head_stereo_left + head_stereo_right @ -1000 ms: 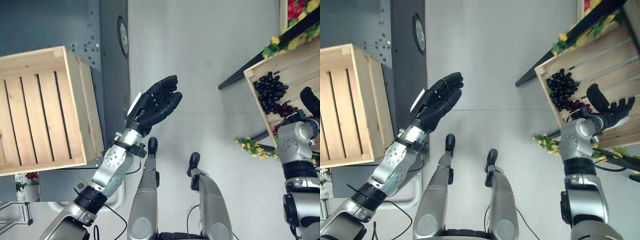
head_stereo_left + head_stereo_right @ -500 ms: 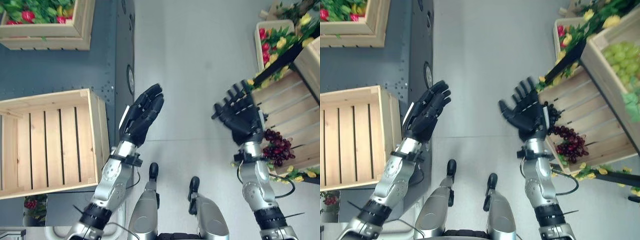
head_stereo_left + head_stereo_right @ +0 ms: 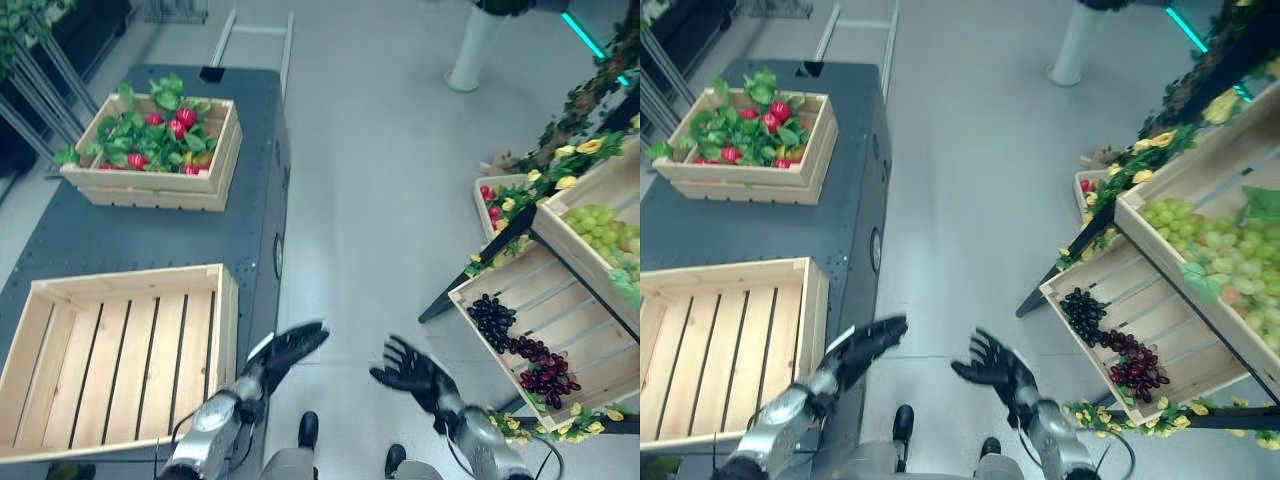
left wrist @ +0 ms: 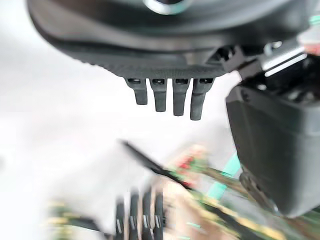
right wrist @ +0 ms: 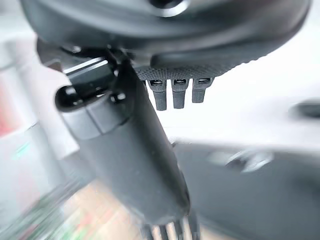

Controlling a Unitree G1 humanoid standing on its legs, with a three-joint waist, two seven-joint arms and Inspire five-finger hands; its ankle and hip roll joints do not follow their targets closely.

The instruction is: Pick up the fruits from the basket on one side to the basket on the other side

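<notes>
On your left: empty slatted crate (image 3: 120, 350) on the dark table (image 3: 130, 235). Left hand (image 3: 285, 350), fingers straight, holding nothing. Right hand (image 3: 410, 372), fingers spread, holding nothing. On your right: dark grapes (image 3: 525, 345) in the shelf crate (image 3: 580, 330).

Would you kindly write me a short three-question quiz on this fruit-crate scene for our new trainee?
1. True or false: the slatted crate on the dark table holds grapes.
2. What lies beside the dark grapes in the right-hand crate: A red grapes, B bananas, C oranges?
3. Does the left hand or the right hand hold fruit?

Key: 1 false, it is empty. 2 A, red grapes. 3 Neither; both are open.
</notes>
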